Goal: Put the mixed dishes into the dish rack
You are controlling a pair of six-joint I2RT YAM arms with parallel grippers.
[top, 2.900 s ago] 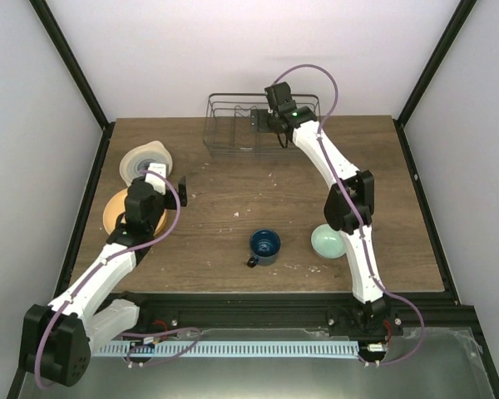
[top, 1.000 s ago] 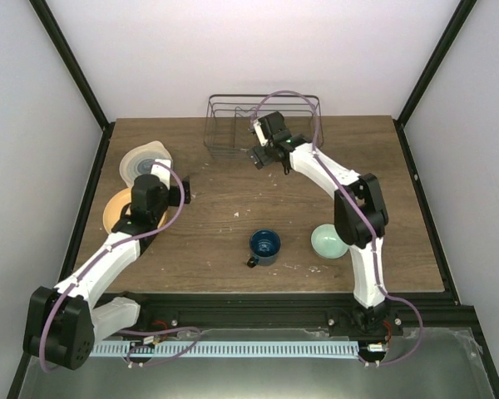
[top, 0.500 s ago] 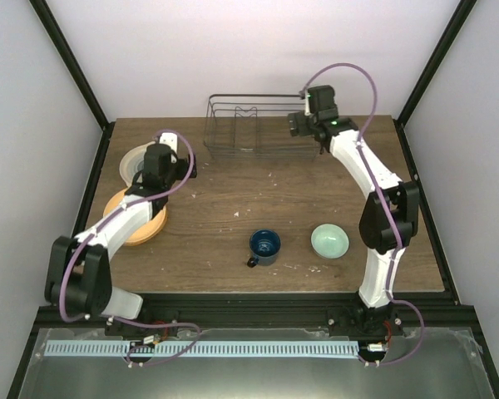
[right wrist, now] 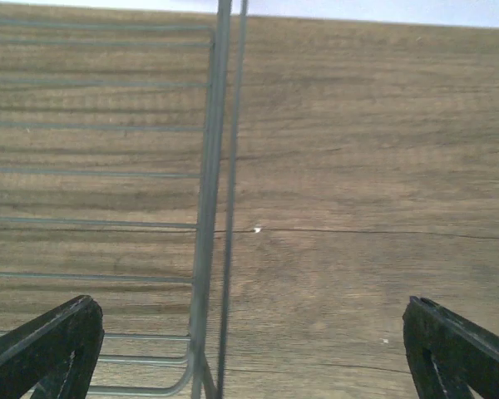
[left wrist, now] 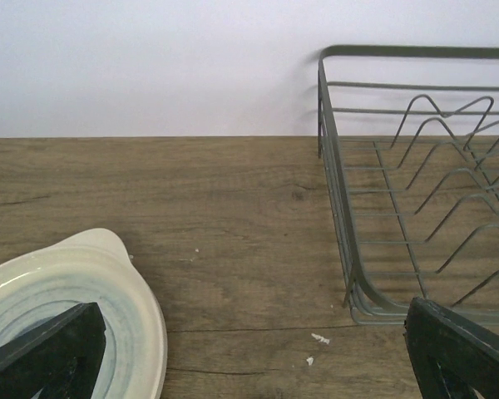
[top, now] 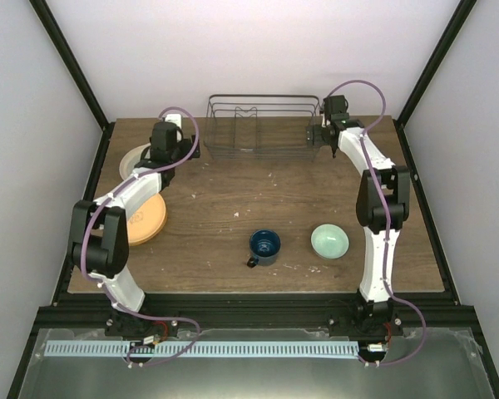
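Nothing's loaded yet. The dish rack (top: 262, 125) sits bare at 12 o'clock on the tabletop (top: 233, 191), with an arm at each end of it. The left pincer (left wrist: 251, 332) is spread wide and holding nothing, just off the rack's 9 o'clock end, and the cream plate (left wrist: 75, 283) is right beside it. The right pincer (right wrist: 251, 316) is also gaping and empty, over the rack's 3 o'clock edge wire.

The orange plate (top: 141, 218) lies flat at 9 o'clock. The arm hides whether it touches the cream one. The blue mug (top: 264, 246) stands upright near 6, and the mint bowl (top: 329, 241) is around 5.

My guess is it's all glazed stuff: stiff, slick and chippable. The plates lie flat, so the rim is the only place to pinch, and the cream one's raised lip looks friendliest. For the mug I'd put one finger inside the wall and one outside, and the same for the bowl's rim. The rack looks light, so a bump could scoot it.
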